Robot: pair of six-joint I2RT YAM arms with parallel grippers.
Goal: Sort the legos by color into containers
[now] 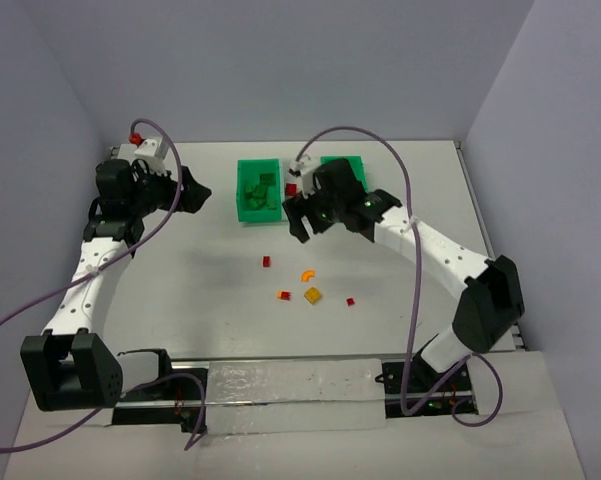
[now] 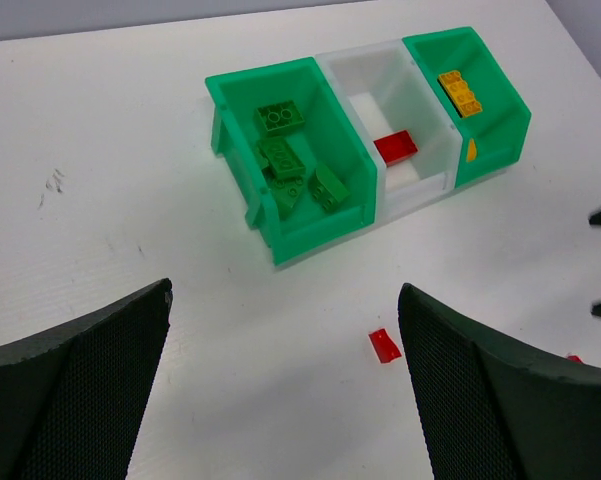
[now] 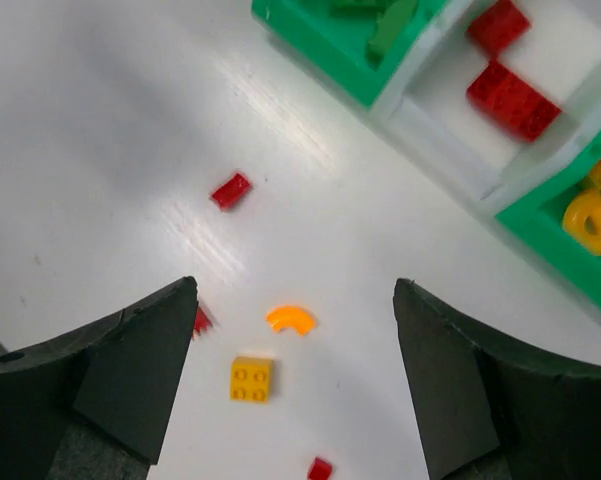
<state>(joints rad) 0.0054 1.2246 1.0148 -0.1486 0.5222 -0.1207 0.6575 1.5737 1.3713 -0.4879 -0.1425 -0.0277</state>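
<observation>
Three joined containers stand at the back: a left green bin holding green bricks, a white middle bin with red bricks, and a right green bin with a yellow brick. Loose legos lie mid-table: an orange arc, a yellow brick and small red bits. My right gripper hangs open and empty above them, just in front of the white bin. To the left of the bins my left gripper is wide open and empty, with a red bit near its right finger.
Another small red-and-orange piece lies left of the yellow brick. Grey walls close in the table at the back and both sides. The right arm's cable arches over the right half of the table.
</observation>
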